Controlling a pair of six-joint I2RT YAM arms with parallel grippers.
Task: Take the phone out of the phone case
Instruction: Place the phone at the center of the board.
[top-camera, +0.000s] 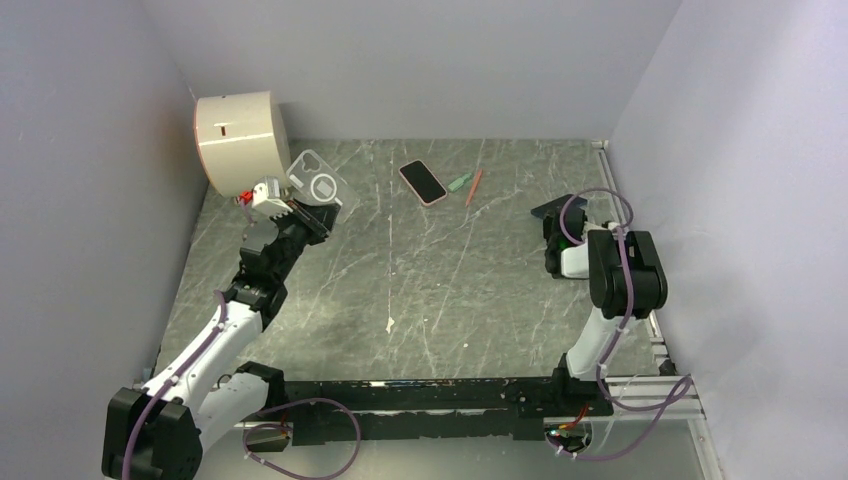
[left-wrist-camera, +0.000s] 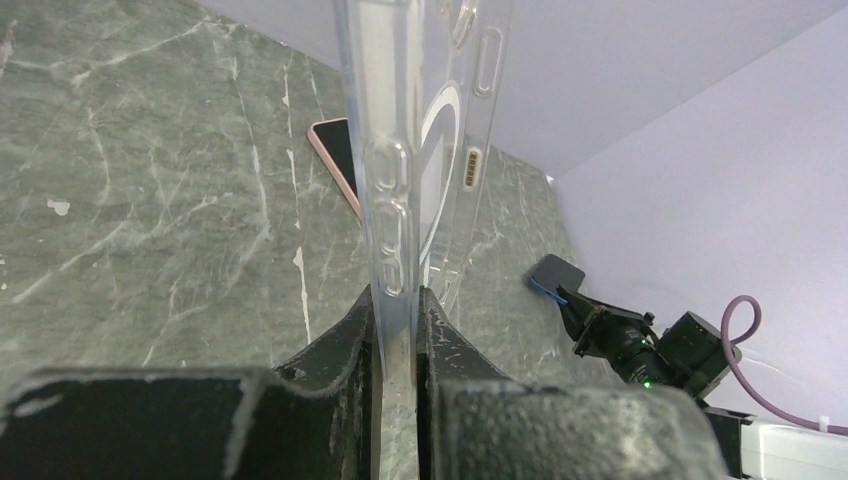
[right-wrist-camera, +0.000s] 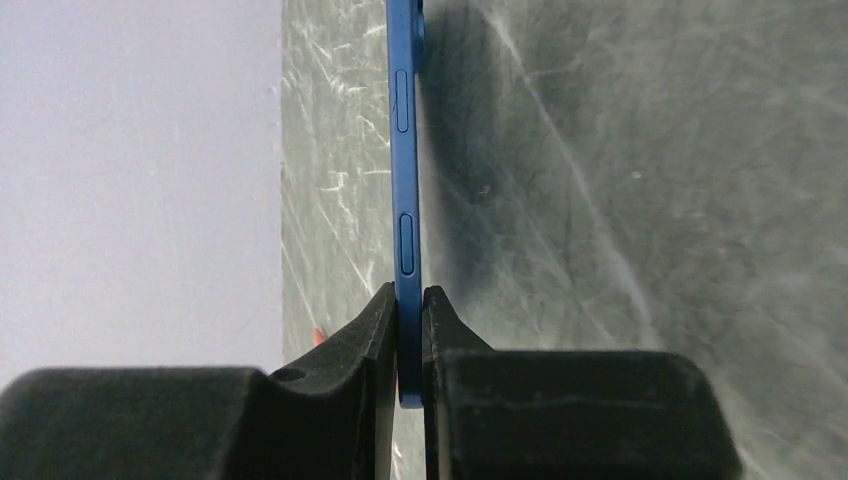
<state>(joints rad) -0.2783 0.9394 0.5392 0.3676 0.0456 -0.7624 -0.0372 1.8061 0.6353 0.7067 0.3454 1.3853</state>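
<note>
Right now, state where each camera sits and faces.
Top: above and behind, looking down on the table; both arms show.
Left wrist: looks along the left tool, clamped on the clear case, toward the right arm.
Right wrist: looks along the right tool, clamped on the blue phone, at the table.
Shared: top and left wrist both show the pink phone.

Phone case (left-wrist-camera: 420, 150): clear, empty, with a ring on its back; it lay nearly flat, pinched in the left tool (left-wrist-camera: 398, 300), raised over the far left of the table (top-camera: 450, 290).
Phone (right-wrist-camera: 406, 200): blue and bare, out of the case; edge-on with side buttons showing, clamped in the right tool (right-wrist-camera: 410, 292), far right, well apart from the case.
</note>
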